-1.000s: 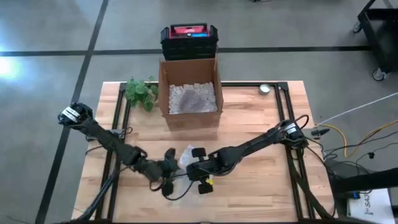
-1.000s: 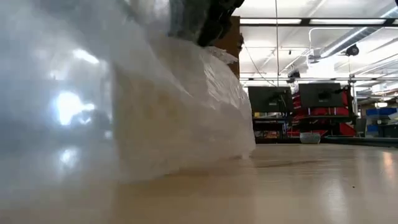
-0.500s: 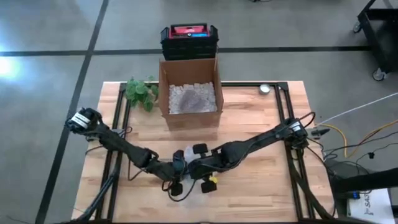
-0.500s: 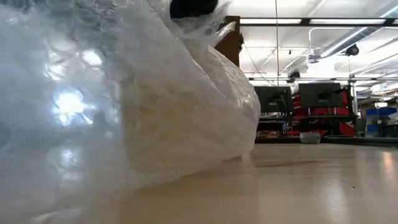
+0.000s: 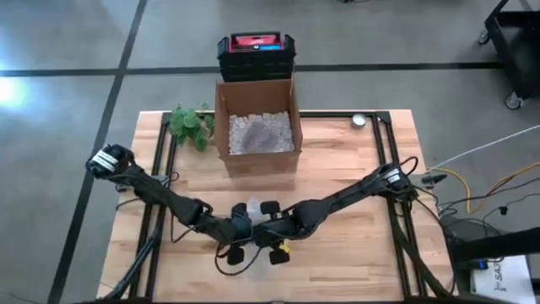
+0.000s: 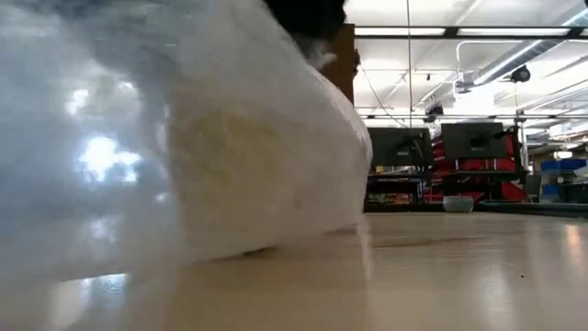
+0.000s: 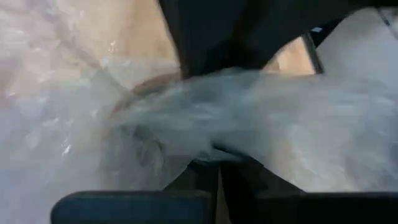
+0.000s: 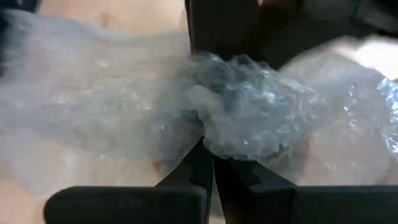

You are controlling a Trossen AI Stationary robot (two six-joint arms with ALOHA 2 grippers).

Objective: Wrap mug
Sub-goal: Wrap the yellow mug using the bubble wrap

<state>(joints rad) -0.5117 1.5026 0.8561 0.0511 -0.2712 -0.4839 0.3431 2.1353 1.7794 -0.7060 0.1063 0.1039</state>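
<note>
A bundle of clear bubble wrap (image 5: 253, 209) lies near the table's front edge, at its middle, and fills the left of the low view (image 6: 184, 147). Through the wrap a pale cream shape (image 6: 243, 175) shows dimly; the mug itself is otherwise hidden. My left gripper (image 5: 240, 230) comes at the bundle from the left and my right gripper (image 5: 272, 230) from the right. They stand close together above it. Each is shut on bubble wrap, as seen in the left wrist view (image 7: 217, 167) and the right wrist view (image 8: 211, 163). My left gripper pinches a gathered stretch of bubble wrap (image 7: 211, 140) between its two shut fingers. The sheet spreads out to both sides beyond the fingers. How many layers it has cannot be told. The bundle's underside rests on the table. My right gripper pinches a crumpled, bunched knot of bubble wrap (image 8: 239, 127) between its two shut fingers, several layers together. The knot stands just past the fingertips, and the sheet trails off to both sides. The bundle rests on the table.
An open cardboard box (image 5: 258, 127) with pale packing fill stands at the table's far middle, a black and red case (image 5: 256, 52) behind it. A green plant sprig (image 5: 190, 125) lies left of the box. A small round thing (image 5: 360, 121) sits at the far right.
My left gripper has gone toward the table's right edge, up to my right gripper, drawing bubble wrap over the bundle. In the low view the wrap has swelled and shifted across the pale shape, and its right edge now lies closer in.
</note>
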